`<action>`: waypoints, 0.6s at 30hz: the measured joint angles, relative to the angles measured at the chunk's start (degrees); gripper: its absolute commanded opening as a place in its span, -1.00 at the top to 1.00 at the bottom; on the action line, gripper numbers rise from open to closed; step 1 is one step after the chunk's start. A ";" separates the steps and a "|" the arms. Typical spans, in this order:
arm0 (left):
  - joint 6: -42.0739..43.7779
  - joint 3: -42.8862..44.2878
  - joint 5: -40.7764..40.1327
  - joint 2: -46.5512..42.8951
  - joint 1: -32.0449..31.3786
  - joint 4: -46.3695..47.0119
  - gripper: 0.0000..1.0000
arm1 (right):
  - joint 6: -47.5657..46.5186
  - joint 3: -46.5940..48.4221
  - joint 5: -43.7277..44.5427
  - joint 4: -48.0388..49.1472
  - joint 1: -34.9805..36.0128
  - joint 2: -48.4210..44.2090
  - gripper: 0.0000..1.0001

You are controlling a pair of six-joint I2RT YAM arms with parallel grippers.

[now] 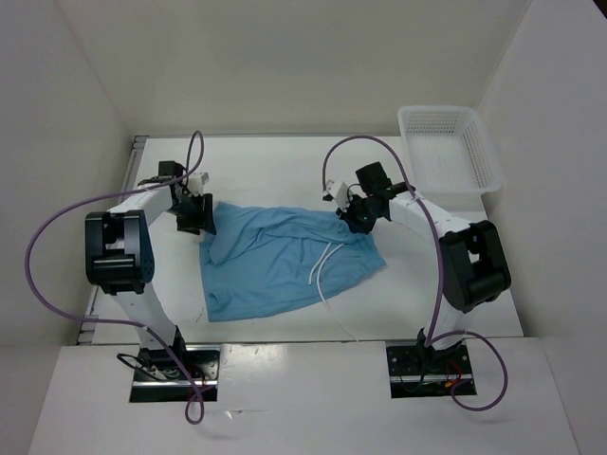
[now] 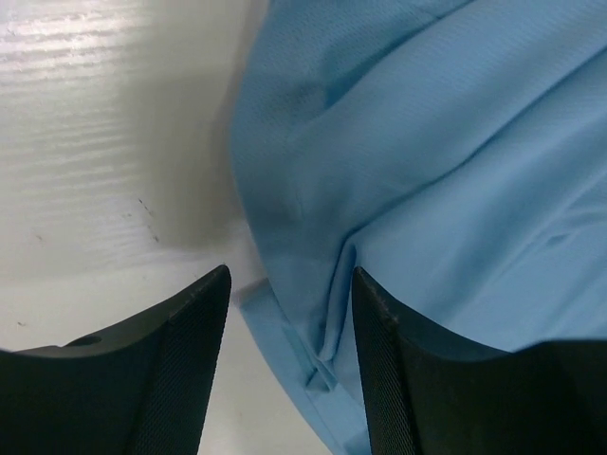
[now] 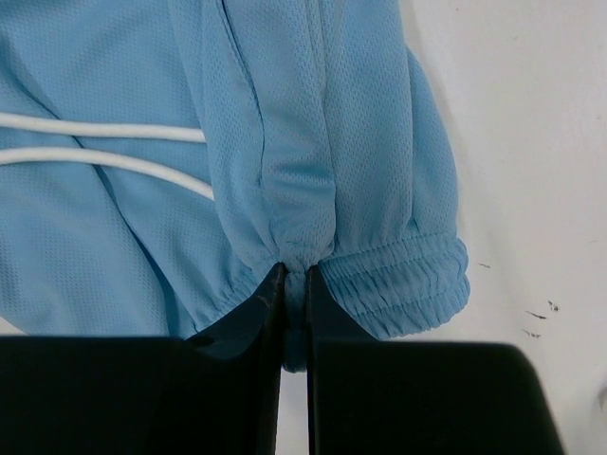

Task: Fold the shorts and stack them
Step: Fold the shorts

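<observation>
As only wrist views show | right pincer (image 3: 294, 277) clamps shorts (image 3: 313, 142) | left pincer (image 2: 292, 284) agape

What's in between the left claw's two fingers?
The shorts' blue edge sits inside the open left claw, seen in the left wrist view.

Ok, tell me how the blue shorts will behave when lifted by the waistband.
Likely floppy: the light blue shorts lie wrinkled and bunch where the right tool pinches the gathered waistband, so they should drape and sag. Probably light, being thin mesh. The loose white drawstring may dangle and trail.
</observation>
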 measured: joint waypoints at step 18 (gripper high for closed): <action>0.00 1.97 0.24 4.74 0.00 0.42 0.98 | -0.50 1.33 0.87 -0.11 0.00 1.97 1.00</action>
